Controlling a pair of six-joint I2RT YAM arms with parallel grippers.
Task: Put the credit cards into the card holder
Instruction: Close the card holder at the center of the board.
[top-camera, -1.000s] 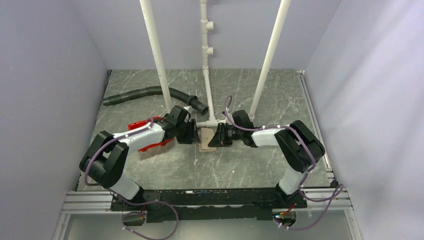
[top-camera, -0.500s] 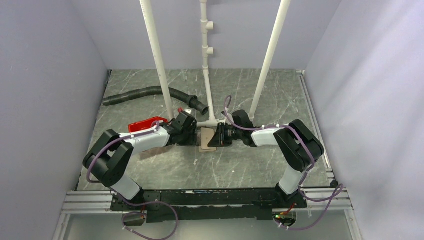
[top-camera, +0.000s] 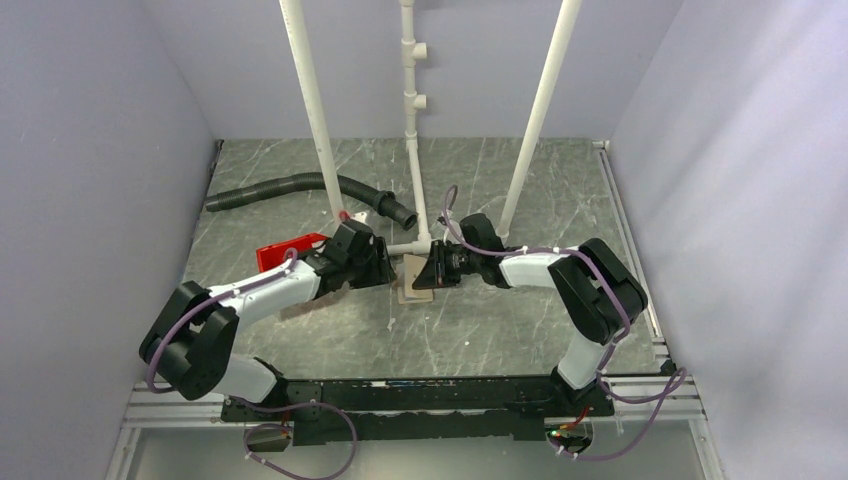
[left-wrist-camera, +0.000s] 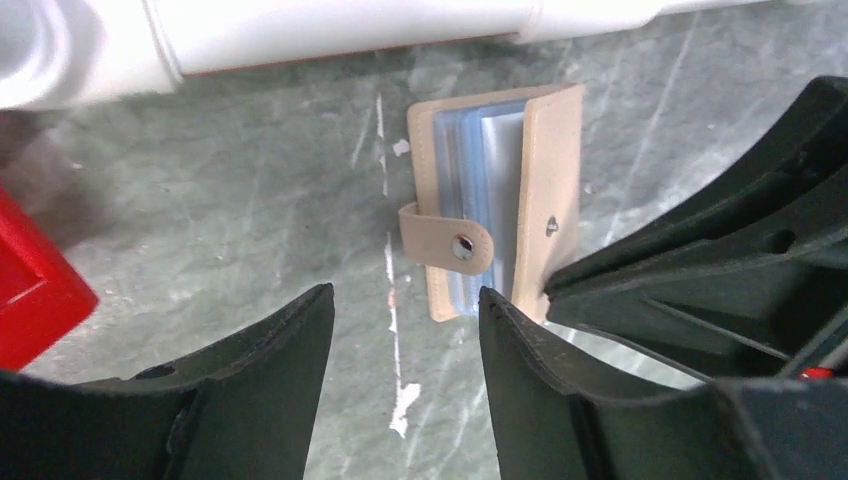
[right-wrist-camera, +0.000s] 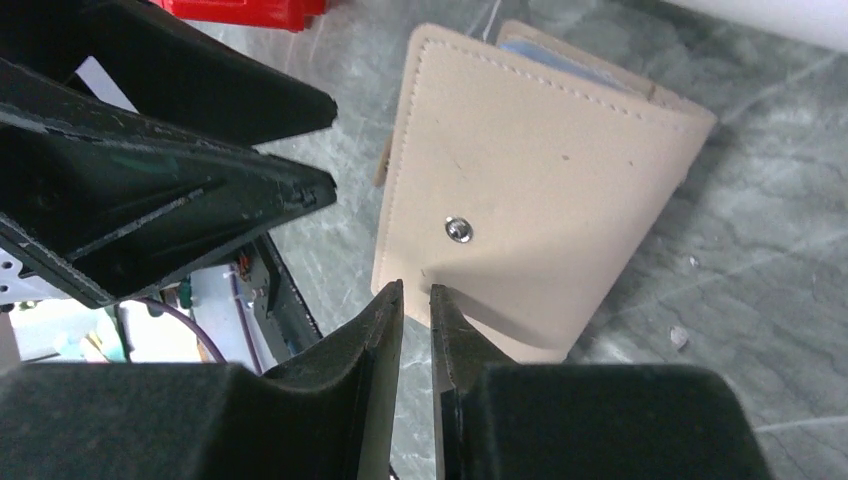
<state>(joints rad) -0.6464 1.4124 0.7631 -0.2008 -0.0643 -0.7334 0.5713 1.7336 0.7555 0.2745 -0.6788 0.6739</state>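
The card holder (top-camera: 411, 277) lies on the table between my two grippers. In the left wrist view it (left-wrist-camera: 548, 160) is tan, lying open with pale blue sleeves and its snap tab pointing right. My left gripper (left-wrist-camera: 405, 300) is open and empty just short of the tab; in the top view it (top-camera: 385, 268) is left of the holder. My right gripper (right-wrist-camera: 416, 290) is shut to a narrow slit, its tips at the near edge of the holder's tan cover (right-wrist-camera: 530, 200). I cannot tell if they touch it. No loose credit cards show.
A red plastic bin (top-camera: 290, 250) sits behind my left arm and also shows in the left wrist view (left-wrist-camera: 30, 290). A white pipe frame (top-camera: 415, 240) stands just behind the holder. A black corrugated hose (top-camera: 290, 186) lies at the back left.
My left arm has swung left and toward the front, while its gripper stays beside the holder. My right gripper has edged slightly left over the holder.
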